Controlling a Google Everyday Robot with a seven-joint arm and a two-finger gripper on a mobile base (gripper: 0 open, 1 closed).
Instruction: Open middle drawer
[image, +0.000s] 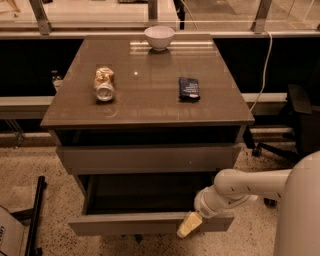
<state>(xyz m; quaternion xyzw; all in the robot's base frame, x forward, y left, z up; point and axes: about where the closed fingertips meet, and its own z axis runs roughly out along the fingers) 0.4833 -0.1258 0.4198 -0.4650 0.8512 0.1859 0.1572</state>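
middle drawer (130, 225) open, claw (189, 226) seemingly at front edge

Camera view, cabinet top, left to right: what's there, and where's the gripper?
Crushed gold metal can → white round bowl → dark flat snack packet. The gripper is lower, at the front of the grey-brown middle drawer.

1 ea: bowl (159, 37), can (104, 84), packet (189, 88), claw (189, 225) at drawer (130, 224).

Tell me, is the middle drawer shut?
No, the middle drawer is pulled out, with the gripper at its front edge.
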